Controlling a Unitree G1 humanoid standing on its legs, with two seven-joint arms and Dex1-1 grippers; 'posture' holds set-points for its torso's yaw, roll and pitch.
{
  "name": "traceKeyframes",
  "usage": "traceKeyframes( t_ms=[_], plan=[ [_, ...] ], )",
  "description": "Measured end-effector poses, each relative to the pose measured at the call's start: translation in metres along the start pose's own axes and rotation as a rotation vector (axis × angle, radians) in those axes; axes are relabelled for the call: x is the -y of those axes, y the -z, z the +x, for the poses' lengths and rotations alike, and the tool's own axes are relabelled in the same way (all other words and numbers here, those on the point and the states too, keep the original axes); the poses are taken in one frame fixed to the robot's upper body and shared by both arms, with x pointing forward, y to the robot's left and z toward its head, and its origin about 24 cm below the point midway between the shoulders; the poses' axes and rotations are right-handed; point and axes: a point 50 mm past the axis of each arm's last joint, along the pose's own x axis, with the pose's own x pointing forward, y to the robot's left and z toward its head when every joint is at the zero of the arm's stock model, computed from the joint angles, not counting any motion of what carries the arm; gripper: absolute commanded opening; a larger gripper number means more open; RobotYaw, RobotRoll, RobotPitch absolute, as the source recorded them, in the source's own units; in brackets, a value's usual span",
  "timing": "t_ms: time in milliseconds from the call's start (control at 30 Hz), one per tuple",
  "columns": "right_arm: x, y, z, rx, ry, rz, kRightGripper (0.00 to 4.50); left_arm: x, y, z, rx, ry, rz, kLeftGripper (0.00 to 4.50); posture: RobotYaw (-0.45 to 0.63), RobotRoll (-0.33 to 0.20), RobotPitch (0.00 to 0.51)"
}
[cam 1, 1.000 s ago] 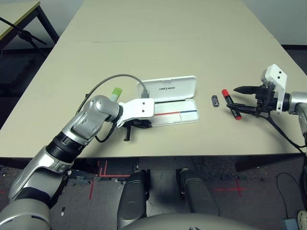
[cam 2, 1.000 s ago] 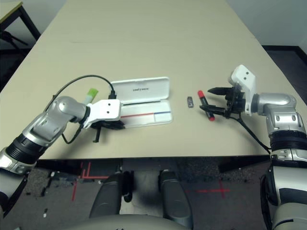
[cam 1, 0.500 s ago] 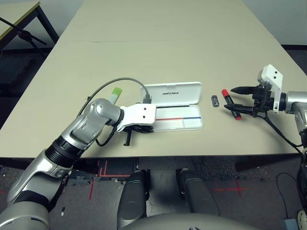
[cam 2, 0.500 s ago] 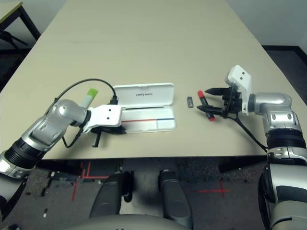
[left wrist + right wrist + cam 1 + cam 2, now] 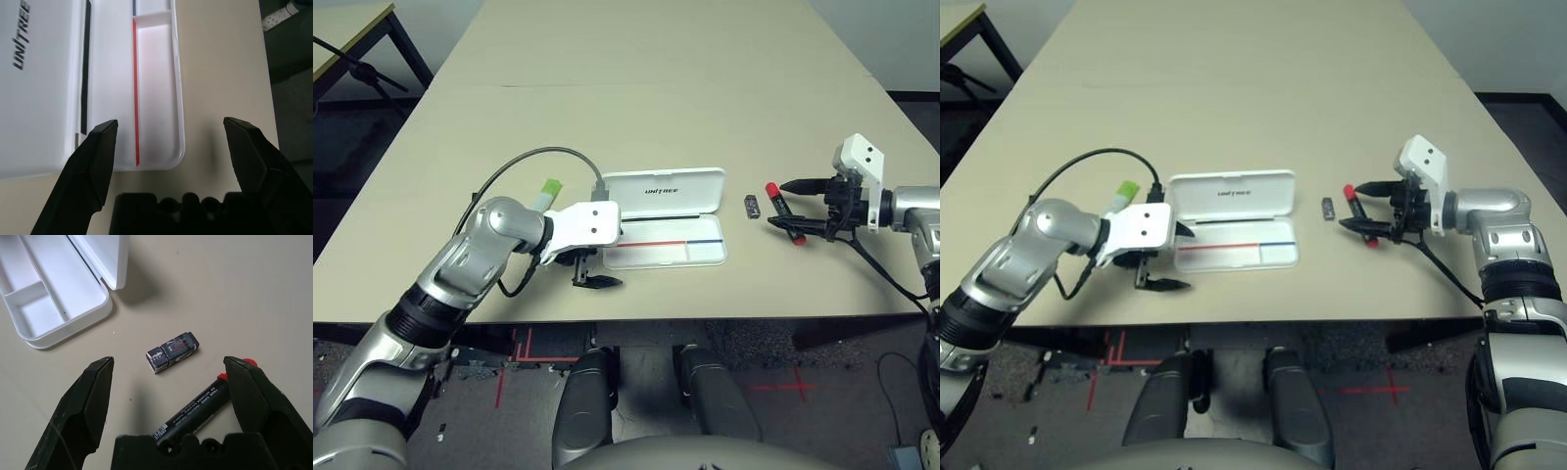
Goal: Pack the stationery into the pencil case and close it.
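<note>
The white pencil case [image 5: 664, 189] lies open mid-table, its lid flat behind the tray [image 5: 705, 255] with the red-and-blue stripe. My left gripper [image 5: 592, 279] is open just off the tray's left end, touching nothing; in the left wrist view the tray [image 5: 154, 73] sits ahead of the spread fingers [image 5: 93, 166]. A green highlighter [image 5: 549, 189] lies behind my left forearm. A small dark grey piece [image 5: 752, 205] and the red marker [image 5: 781, 211] lie right of the case. My right gripper [image 5: 781, 206] is open, its fingers [image 5: 93, 401] straddling the marker [image 5: 195, 416] without closing on it.
A cable [image 5: 533, 157] loops from my left wrist over the table. The table's near edge runs just below both grippers. A second table and a dark stand [image 5: 352, 59] are at the far left. The far half of the table is bare.
The left gripper slid the case right and squared it, then opened beside it. The right gripper edged closer around the marker.
</note>
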Motion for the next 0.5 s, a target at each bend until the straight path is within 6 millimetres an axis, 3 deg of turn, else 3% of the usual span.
traceKeyframes(
  t_ms=[200, 500],
  plan=[
    [0.003, -0.001, -0.012, -0.029, 0.024, 0.021, 4.50, 0.002, -0.001, -0.023, -0.009, -0.057, -0.012, 4.46, 0.03, 0.000, 0.150],
    [0.000, 0.000, -0.022, -0.064, 0.118, 0.189, 4.50, 0.002, -0.014, -0.040, 0.104, -0.140, -0.050, 4.46, 0.03, 0.000, 0.156]
  ],
)
